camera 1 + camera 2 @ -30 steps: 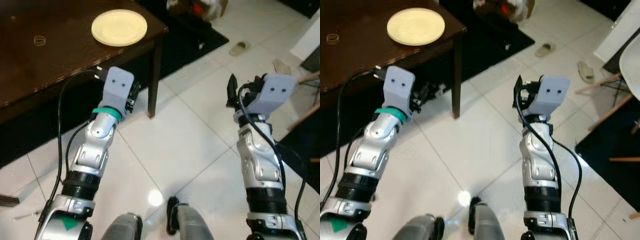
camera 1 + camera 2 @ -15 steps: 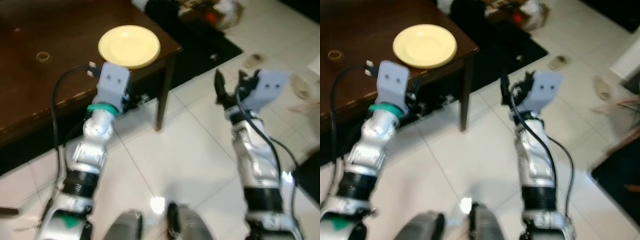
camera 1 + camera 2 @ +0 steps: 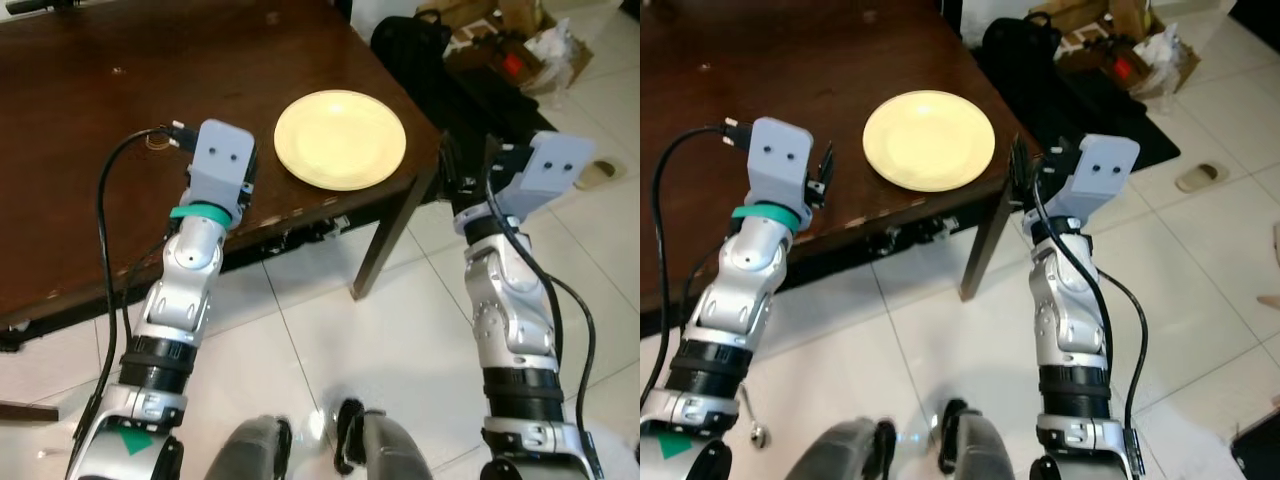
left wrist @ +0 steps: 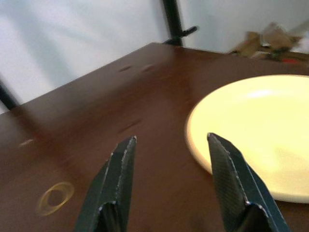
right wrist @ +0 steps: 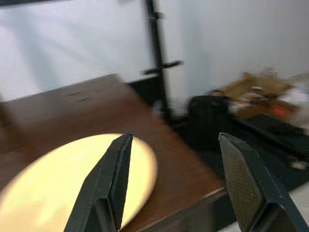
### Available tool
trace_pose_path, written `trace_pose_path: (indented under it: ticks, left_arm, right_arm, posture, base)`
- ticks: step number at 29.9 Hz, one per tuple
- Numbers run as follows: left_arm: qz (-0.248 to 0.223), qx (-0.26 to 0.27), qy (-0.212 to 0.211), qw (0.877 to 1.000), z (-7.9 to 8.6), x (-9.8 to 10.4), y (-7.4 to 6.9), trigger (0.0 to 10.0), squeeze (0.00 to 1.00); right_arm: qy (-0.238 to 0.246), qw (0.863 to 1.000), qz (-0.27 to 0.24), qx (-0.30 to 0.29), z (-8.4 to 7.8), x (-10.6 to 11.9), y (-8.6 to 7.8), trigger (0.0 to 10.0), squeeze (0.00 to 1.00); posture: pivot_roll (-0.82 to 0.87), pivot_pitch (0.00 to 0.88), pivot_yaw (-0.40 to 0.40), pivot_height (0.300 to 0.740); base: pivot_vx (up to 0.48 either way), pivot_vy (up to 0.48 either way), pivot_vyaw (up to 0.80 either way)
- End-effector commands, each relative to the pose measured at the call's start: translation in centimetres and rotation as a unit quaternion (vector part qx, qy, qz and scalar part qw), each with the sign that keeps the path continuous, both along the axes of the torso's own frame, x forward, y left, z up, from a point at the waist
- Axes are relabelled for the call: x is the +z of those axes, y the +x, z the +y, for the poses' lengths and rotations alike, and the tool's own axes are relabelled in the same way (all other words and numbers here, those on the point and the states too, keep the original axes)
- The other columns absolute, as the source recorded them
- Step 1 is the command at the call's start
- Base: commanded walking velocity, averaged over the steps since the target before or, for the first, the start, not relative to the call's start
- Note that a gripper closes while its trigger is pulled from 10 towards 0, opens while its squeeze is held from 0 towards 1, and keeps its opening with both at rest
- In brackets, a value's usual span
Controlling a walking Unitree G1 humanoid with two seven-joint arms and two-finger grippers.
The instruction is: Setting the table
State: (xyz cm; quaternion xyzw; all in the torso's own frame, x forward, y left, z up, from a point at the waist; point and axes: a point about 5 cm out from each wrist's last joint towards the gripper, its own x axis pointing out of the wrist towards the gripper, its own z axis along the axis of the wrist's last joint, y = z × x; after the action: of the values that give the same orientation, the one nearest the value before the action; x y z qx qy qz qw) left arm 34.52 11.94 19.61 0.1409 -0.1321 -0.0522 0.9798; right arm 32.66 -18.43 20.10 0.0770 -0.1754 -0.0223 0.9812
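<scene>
A round pale yellow plate point(image 3: 340, 138) lies on the dark brown wooden table point(image 3: 90, 120), near its front right corner. My left gripper point(image 4: 170, 139) hovers low over the tabletop just left of the plate, open with nothing between its fingers; the plate point(image 4: 256, 130) lies close ahead of it. My right gripper point(image 5: 175, 137) is held off the table's right corner, level with the edge, open and empty, pointing forward past the corner.
A small ring point(image 3: 157, 141) lies on the table left of my left wrist. A table leg point(image 3: 385, 245) stands under the corner. A black bag point(image 3: 420, 50) and boxes point(image 3: 520, 30) sit on the floor beyond, and a slipper point(image 3: 600, 172) on white tiles.
The whole view has shifted: the table and plate now lie much closer. My left gripper has come over the tabletop and the right one up beside the corner. Both stay open.
</scene>
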Motion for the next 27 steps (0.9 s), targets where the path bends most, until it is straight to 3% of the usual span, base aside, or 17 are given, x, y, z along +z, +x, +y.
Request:
trace_pose_path:
  ticks: [1, 10, 27]
  left_arm:
    - [0.014, -0.013, 0.004, 1.0, -0.2, -0.7, -0.1, 10.0, 0.0]
    - [0.041, -0.082, -0.004, 0.996, -1.5, -1.0, 0.0, 10.0, 0.0]
    - [0.047, -0.104, 0.002, 0.993, -1.8, -1.2, -0.4, 10.0, 0.0]
  right_arm:
    - [0.001, 1.0, 0.004, -0.022, -0.6, -0.2, -0.1, 10.0, 0.0]
    - [-0.023, 0.992, 0.035, -0.118, -2.9, -0.8, 0.0, 10.0, 0.0]
    - [-0.029, 0.993, 0.032, -0.112, -2.5, -0.8, 0.1, 10.0, 0.0]
  posture:
    - [0.16, 0.106, 0.032, 0.74]
    - [0.16, 0.097, 0.039, 0.74]
    - [0.16, 0.098, 0.038, 0.74]
  base:
    - [0.48, 0.0, 0.0]
    - [0.405, 0.0, -0.36]
    - [0.0, 0.0, 0.0]
